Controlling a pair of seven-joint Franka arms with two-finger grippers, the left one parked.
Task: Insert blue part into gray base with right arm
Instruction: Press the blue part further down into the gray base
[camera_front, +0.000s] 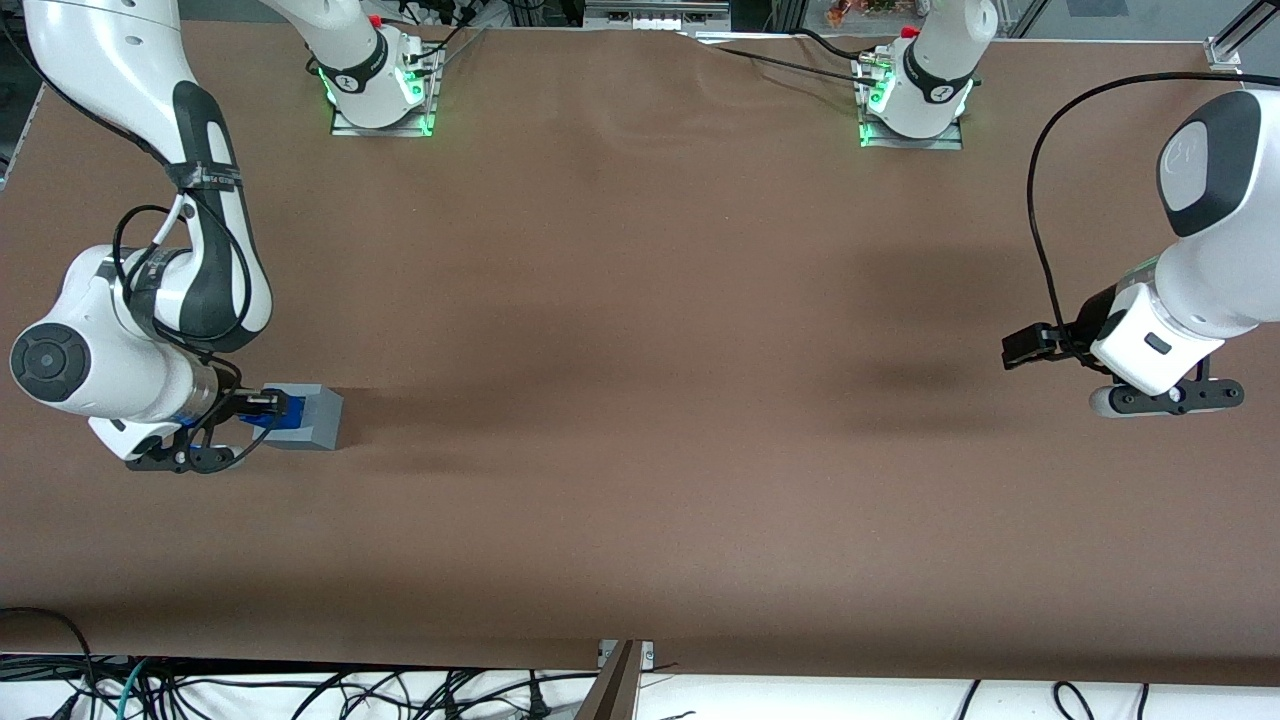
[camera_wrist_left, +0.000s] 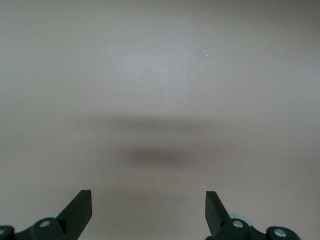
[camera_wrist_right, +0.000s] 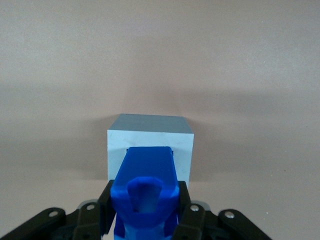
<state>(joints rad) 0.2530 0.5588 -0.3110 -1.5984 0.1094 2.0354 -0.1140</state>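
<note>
Gripper (camera_wrist_right: 145, 220) pinches the blue part (camera_wrist_right: 146, 192) between its fingers, holding it directly over the gray base (camera_wrist_right: 150, 145) beneath, apparently lined up to enter the square recess.

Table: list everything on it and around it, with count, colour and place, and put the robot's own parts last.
Blue part: one, bright blue, held in the gripper, its tip at the recess of the gray base.
Gray base: one, light gray, on the table at the working arm's end.
Table: one, brown cover, under everything.
Cables: several, black and one teal, below the table edge nearest the front camera.
Arm mounts: two, silver with green lights, at the table edge farthest from the front camera.
Right arm: one, white with black sleeves, bent down over the gray base.
Gripper: one, black, shut on the blue part, just above the gray base.
</note>
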